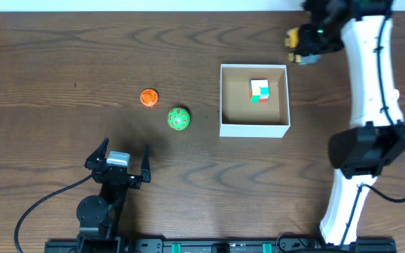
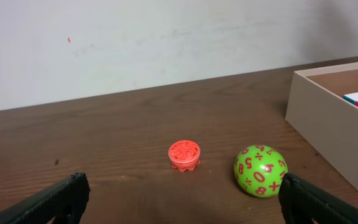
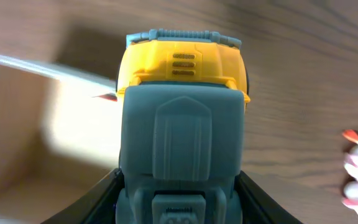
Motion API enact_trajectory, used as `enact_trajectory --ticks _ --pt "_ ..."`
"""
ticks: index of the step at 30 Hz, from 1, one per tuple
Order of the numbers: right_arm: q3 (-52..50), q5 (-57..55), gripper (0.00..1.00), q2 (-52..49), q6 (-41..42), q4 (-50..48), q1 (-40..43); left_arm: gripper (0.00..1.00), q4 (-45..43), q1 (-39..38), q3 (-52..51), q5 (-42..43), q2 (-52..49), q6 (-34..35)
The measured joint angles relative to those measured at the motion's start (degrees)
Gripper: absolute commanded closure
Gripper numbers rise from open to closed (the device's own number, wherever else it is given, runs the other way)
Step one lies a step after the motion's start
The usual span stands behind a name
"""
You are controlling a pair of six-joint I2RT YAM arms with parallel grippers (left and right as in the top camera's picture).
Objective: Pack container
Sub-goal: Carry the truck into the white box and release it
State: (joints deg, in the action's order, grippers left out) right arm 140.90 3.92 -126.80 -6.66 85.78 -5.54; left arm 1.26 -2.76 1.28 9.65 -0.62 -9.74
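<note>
The container [image 1: 254, 129], a square white-walled box with a brown inside, stands at the table's middle with a multicoloured cube [image 1: 259, 90] in it. My right gripper [image 1: 308, 48] hovers just beyond its far right corner, shut on a yellow and grey toy vehicle [image 1: 297, 43]. In the right wrist view the toy vehicle [image 3: 182, 124] fills the space between the fingers [image 3: 98, 199], with the container [image 3: 17, 124] at the left. My left gripper [image 1: 125, 149] rests open at the lower left, nothing between its fingers. Ahead of it lie an orange disc [image 2: 184, 154] and a green number ball [image 2: 260, 170].
The orange disc [image 1: 148, 98] and green ball [image 1: 178, 119] lie left of the container on the dark wood table. A small pink and red thing [image 3: 356, 168] shows blurred at the right edge of the right wrist view. The right arm's white links [image 1: 371, 105] stand along the right side.
</note>
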Motion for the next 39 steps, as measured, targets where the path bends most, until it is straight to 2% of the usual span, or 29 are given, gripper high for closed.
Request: enact_trajectory --ticks 6,13,24,39 --pt "1.6 0.2 0.5 0.0 -1.6 3.1 -10.4 0.02 0.0 0.0 0.0 0.0 0.0 0.0" --pt "-0.3 -2.4 0.5 0.0 -2.4 4.9 -16.6 0.02 0.0 0.0 0.0 0.0 0.0 0.0" --pt "-7.1 -4.7 0.49 0.0 -4.2 5.7 -17.3 0.02 0.0 0.0 0.0 0.0 0.0 0.0" --pt "-22.0 -5.0 0.45 0.0 -4.4 -4.5 -17.3 0.02 0.0 0.0 0.0 0.0 0.0 0.0"
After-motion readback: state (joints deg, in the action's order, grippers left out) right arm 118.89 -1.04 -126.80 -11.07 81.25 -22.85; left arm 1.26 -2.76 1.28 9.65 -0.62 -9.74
